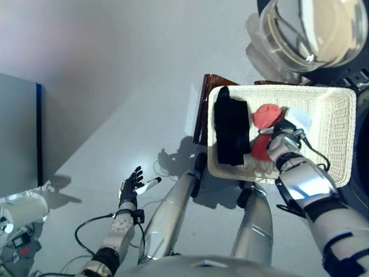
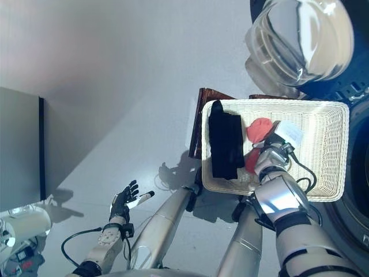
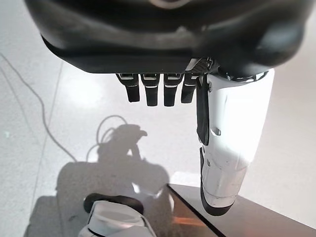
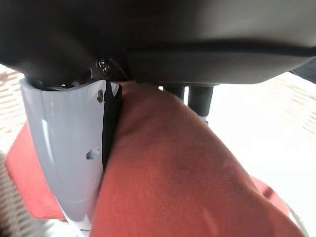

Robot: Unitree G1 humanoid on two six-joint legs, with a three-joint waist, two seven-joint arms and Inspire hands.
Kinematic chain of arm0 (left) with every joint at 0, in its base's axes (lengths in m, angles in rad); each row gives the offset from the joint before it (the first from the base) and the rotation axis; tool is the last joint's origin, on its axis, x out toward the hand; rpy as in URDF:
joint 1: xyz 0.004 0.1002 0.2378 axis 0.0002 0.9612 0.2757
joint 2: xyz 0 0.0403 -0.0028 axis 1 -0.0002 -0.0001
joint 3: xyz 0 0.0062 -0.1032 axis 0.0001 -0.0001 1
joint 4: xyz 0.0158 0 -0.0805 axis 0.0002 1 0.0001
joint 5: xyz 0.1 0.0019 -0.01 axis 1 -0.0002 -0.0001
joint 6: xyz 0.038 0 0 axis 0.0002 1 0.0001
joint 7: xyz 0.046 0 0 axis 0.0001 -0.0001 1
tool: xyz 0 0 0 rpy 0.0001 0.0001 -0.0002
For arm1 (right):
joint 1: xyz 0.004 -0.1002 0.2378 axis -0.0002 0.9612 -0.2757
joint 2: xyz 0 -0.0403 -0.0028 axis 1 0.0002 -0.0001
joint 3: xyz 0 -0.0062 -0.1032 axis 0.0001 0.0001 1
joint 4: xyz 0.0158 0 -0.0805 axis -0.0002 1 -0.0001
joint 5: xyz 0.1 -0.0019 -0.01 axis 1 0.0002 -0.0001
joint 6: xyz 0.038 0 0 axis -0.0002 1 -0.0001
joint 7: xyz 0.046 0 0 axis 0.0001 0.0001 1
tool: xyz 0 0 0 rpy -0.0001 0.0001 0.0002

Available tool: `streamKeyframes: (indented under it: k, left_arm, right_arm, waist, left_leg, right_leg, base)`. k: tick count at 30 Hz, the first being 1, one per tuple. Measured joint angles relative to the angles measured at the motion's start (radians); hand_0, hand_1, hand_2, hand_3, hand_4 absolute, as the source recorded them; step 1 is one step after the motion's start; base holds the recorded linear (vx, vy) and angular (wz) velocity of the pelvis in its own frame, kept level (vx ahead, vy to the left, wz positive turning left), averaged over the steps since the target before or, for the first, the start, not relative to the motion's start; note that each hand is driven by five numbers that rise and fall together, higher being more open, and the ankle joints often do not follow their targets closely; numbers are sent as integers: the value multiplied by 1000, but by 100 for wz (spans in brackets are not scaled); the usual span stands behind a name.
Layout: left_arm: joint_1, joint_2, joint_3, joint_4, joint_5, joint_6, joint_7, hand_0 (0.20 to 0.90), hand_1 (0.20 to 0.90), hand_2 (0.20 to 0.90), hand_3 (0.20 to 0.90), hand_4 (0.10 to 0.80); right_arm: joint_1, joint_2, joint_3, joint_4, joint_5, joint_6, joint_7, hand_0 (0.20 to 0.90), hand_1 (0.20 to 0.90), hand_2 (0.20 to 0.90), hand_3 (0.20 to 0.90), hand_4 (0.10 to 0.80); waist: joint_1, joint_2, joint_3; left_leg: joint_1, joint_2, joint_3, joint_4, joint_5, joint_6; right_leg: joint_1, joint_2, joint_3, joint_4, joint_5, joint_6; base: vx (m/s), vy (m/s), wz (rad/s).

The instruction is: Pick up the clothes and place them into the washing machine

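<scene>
A white wicker basket [image 1: 339, 134] holds a black garment [image 1: 231, 133] draped over its left side and a red garment [image 1: 266, 115] in the middle. My right hand [image 1: 286, 136] is down inside the basket on the red garment. In the right wrist view the red cloth [image 4: 173, 168] is bunched between the white-covered thumb [image 4: 64, 148] and the curled fingers. The washing machine's round glass door [image 1: 314, 29] stands open beyond the basket, and the dark machine front [image 1: 363, 150] lies along the right edge. My left hand [image 1: 131, 184] hangs open over the floor, holding nothing.
The basket rests on a brown stand [image 1: 203, 109] that sticks out at its left side. A grey cabinet [image 1: 20, 138] with a dark edge stands at the far left. Pale floor stretches between the cabinet and the basket.
</scene>
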Motion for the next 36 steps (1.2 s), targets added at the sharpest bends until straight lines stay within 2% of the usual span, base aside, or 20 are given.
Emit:
streamKeyframes:
  k: [4, 6, 7, 10, 12, 14, 15, 16, 19, 21, 22, 25, 29, 36]
  left_arm:
    - [0, -1, 0, 41, 0, 0, -4, 900, 900, 900, 900, 800]
    - [1, -1, 1, 63, 0, 0, -5, 900, 900, 900, 900, 800]
    - [0, -1, 3, 73, 0, 1, -7, 900, 900, 900, 900, 800]
    - [15, 1, 12, 88, -4, 0, -17, 900, 900, 900, 900, 800]
    - [21, 7, 21, 80, -9, -1, -35, 900, 900, 900, 900, 800]
    - [23, 4, 21, 96, -13, -1, -57, 900, 900, 900, 900, 800]
    - [22, 0, 22, 104, -16, -2, -66, 900, 900, 900, 900, 800]
    - [21, -3, 21, 130, -26, -6, -76, 900, 900, 900, 900, 800]
    - [27, -4, 21, 152, -54, -6, -102, 900, 900, 900, 900, 800]
    - [26, -8, 21, 163, -74, -9, -114, 900, 900, 900, 900, 800]
    - [26, -11, 16, 170, -87, -12, -116, 900, 900, 900, 900, 800]
    - [37, -28, 3, 181, -91, -26, -123, 900, 900, 900, 900, 800]
    - [39, -49, -7, 219, -96, -27, -123, 900, 900, 900, 900, 800]
    - [49, -60, -33, 238, -99, -28, -117, 900, 900, 900, 900, 800]
  right_arm:
    - [13, -11, -81, -22, 46, -11, 1, 200, 200, 200, 200, 300]
    - [31, -27, -113, -23, 101, -45, 1, 200, 200, 200, 200, 300]
    - [39, -40, -180, -34, 151, -64, 3, 200, 200, 200, 200, 300]
    - [82, -63, -345, -103, 390, -140, 26, 200, 200, 200, 200, 300]
    - [162, -64, -437, -224, 597, -217, 63, 200, 200, 200, 200, 300]
    - [227, -43, -506, -281, 818, -284, 133, 200, 200, 200, 200, 300]
    - [235, -38, -514, -281, 872, -291, 147, 200, 200, 200, 200, 300]
    - [259, -1, -587, -311, 1005, -326, 188, 200, 200, 200, 200, 300]
    - [294, 64, -667, -376, 1257, -412, 245, 200, 200, 200, 200, 300]
    - [307, 103, -724, -427, 1372, -460, 266, 200, 200, 200, 200, 300]
    - [307, 118, -744, -436, 1422, -488, 277, 200, 200, 200, 200, 300]
    - [279, 132, -819, -450, 1472, -566, 267, 200, 200, 200, 200, 300]
    - [229, 110, -880, -449, 1494, -638, 204, 200, 200, 200, 200, 300]
    - [187, 79, -896, -447, 1491, -664, 103, 200, 200, 200, 200, 300]
  waist:
    - [-30, 4, -5]
    - [-40, 5, -12]
    - [-47, 6, -14]
    - [-46, 4, -31]
    - [-72, 6, -33]
    - [-81, 5, -33]
    - [-97, 5, -34]
    - [-105, 6, -36]
    - [-134, 4, -41]
    - [-137, 5, -41]
    - [-136, 9, -44]
    - [-132, 37, -67]
    - [-128, 72, -92]
    - [-125, 114, -117]
  left_leg:
    - [53, -1, 22, -58, 20, 7]
    - [87, -1, 38, -89, 26, 8]
    - [108, 0, 48, -105, 32, 15]
    - [135, 0, 75, -131, 36, 25]
    - [145, 0, 84, -141, 35, 25]
    - [170, 1, 93, -151, 35, 25]
    - [176, 0, 93, -151, 32, 24]
    - [194, 0, 96, -161, 27, 25]
    - [212, 5, 121, -188, 28, 24]
    - [224, 18, 148, -203, 32, 27]
    - [233, 15, 143, -202, 31, 19]
    - [240, 13, 137, -220, 38, 10]
    - [250, 12, 140, -240, 47, 15]
    - [297, -1, 145, -293, 65, 14]
  right_leg:
    - [51, 3, 13, -77, 28, 19]
    - [85, 3, 15, -116, 41, 28]
    - [101, 4, 23, -135, 49, 30]
    - [122, 2, 30, -169, 75, 31]
    - [126, 6, 38, -179, 85, 28]
    - [145, 13, 57, -201, 101, 21]
    - [151, 16, 63, -207, 103, 25]
    - [164, 20, 72, -223, 105, 27]
    - [173, 19, 73, -261, 112, 41]
    - [165, 19, 67, -233, 110, 33]
    - [166, 21, 67, -224, 104, 24]
    - [172, 29, 68, -243, 108, 23]
    - [174, 28, 76, -259, 122, 20]
    - [191, 22, 95, -269, 120, 27]
  base:
    - [38, -1, -14]
    - [58, -11, -12]
    - [49, -19, -23]
    - [-84, 12, -25]
    - [21, 0, -17]
    - [30, 19, -29]
    - [33, 21, -38]
    - [24, 11, -34]
    - [22, 16, -35]
    - [21, 20, -27]
    - [17, 13, -17]
    - [18, 41, -6]
    - [4, 38, -5]
    - [25, 15, -7]
